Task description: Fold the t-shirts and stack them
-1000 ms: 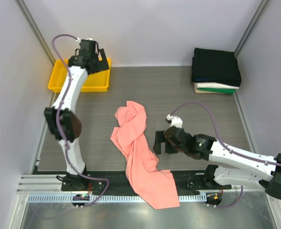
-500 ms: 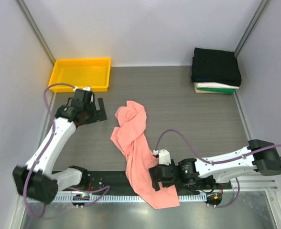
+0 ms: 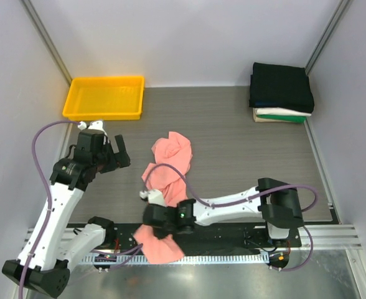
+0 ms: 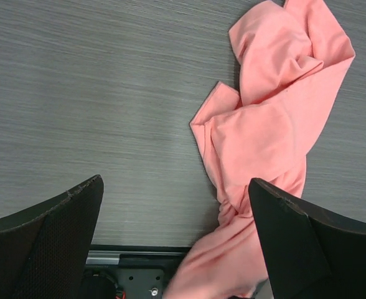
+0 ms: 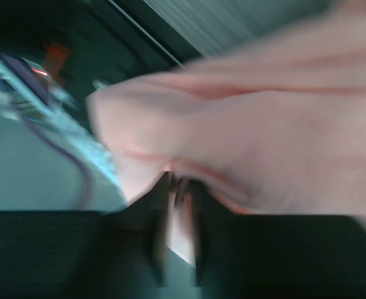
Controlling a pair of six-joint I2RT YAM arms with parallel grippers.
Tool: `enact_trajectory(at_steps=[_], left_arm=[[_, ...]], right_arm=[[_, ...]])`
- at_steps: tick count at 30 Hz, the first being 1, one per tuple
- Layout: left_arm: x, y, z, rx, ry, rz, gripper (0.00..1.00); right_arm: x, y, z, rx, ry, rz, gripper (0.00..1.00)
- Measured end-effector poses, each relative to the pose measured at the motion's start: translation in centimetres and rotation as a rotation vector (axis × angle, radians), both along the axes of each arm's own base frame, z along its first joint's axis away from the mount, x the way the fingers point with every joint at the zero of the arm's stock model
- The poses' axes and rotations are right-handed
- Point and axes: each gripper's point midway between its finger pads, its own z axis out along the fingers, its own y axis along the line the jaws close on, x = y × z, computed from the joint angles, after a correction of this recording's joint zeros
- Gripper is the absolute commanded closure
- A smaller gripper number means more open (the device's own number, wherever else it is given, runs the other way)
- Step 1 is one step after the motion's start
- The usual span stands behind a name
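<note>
- Yellow tray (image 3: 102, 114): on the table (image 3: 233, 143) beyond the left gripper (image 3: 119, 154), well apart from it. No part in this step.
- Left gripper: jaws spread wide, nothing between them. It hovers over bare table, and the wrist view shows the cloth starting just off its right finger and running ahead of it.
- Salmon-pink t-shirt (image 3: 172, 159): unfolded and rumpled. One bunched end lies on the table to the right of the left gripper. The rest trails down to the right gripper and hangs past the table's near edge.
- Right gripper (image 5: 179, 193): reached far across, low at the near edge. The wrist view is blurred, but the jaws look narrow with a pink fold pinched between them. The cloth drapes over and in front of the fingers.
- Step in hand, as I judge it: drag the shirt back onto the table and spread it flat.
- To do it well: pull slowly so the pinch does not slip. Bring the left gripper onto the bunched end beside it and take one layer only. Then draw the two grips apart until the twist opens.
- Stack of folded shirts (image 3: 281, 87): black on top, far corner, well away from the right gripper. Leave it alone until the pink one is folded.
</note>
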Motion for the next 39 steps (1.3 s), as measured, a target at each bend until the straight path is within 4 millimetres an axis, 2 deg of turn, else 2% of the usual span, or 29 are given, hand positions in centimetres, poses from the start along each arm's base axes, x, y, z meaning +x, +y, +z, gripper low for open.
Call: enact_trajectory(at_steps=[1,2,4,5,7,8,10,13,15,17,19,21,23,27,30,31,33,34,36,39], left_arm=[[-0.4,0.2,0.2,0.002,-0.008,0.003,0.00],[-0.7,0.4,0.4,0.004,-0.015,0.006,0.00],[-1.5,0.8,0.8,0.011,-0.022,0.012,0.00],[-1.7,0.9,0.9,0.013,-0.021,0.013,0.00],[-2.2,1.1,1.2,0.016,-0.021,0.015,0.00],[-2.4,1.2,1.3,0.013,-0.023,0.017,0.00],[-3.0,1.2,1.2,0.008,-0.012,0.020,0.00],[-4.0,0.8,0.6,-0.040,-0.007,0.029,0.03],[-4.9,0.5,-0.9,-0.077,0.014,0.033,0.04],[-6.4,0.2,-3.3,-0.105,0.073,0.036,0.06],[-7.0,0.0,-4.5,-0.113,0.118,0.032,0.06],[-7.4,-0.4,-5.2,-0.127,0.153,0.027,0.06],[-7.3,-0.6,-5.0,-0.138,0.148,0.020,0.06],[-7.3,-1.1,-4.8,-0.160,0.141,0.001,0.06],[-7.4,-1.3,-4.5,-0.174,0.122,-0.009,0.06],[-7.4,-1.3,-4.4,-0.178,0.117,-0.011,0.06],[-7.4,-1.4,-4.3,-0.181,0.114,-0.013,0.06],[-7.4,-1.4,-4.3,-0.181,0.113,-0.014,0.06],[-7.4,-1.4,-4.3,-0.182,0.113,-0.014,0.06],[-7.4,-1.4,-4.2,-0.183,0.110,-0.015,0.07]], right_arm=[[0.8,2.5,2.2,0.065,-0.017,0.020,0.25],[1.6,4.3,4.3,0.124,-0.034,0.030,0.15],[3.5,7.7,9.8,0.262,-0.096,0.051,0.05],[4.4,8.4,11.9,0.313,-0.125,0.050,0.04],[6.4,8.1,15.0,0.374,-0.175,0.018,0.03],[7.2,7.2,15.4,0.379,-0.185,-0.001,0.03],[9.1,3.7,14.7,0.358,-0.192,-0.067,0.03],[12.1,-2.8,10.8,0.254,-0.178,-0.203,0.02],[13.8,-7.6,7.3,0.156,-0.162,-0.302,0.02],[14.6,-11.0,4.7,0.073,-0.141,-0.367,0.02],[15.2,-12.9,3.3,0.028,-0.121,-0.408,0.02],[16.5,-13.8,2.9,0.024,-0.102,-0.445,0.02],[18.4,-14.0,2.9,0.055,-0.088,-0.484,0.02],[23.1,-13.5,1.7,0.083,-0.038,-0.540,0.03],[26.1,-12.1,0.5,0.085,-0.002,-0.536,0.10],[27.1,-11.2,0.0,0.094,0.009,-0.525,0.19],[29.0,-9.3,-0.4,0.116,0.022,-0.497,0.49],[29.7,-8.6,-0.6,0.124,0.021,-0.484,0.77],[31.1,-7.5,-0.6,0.146,0.027,-0.470,0.99],[32.8,-6.8,0.9,0.166,0.023,-0.457,0.99]])
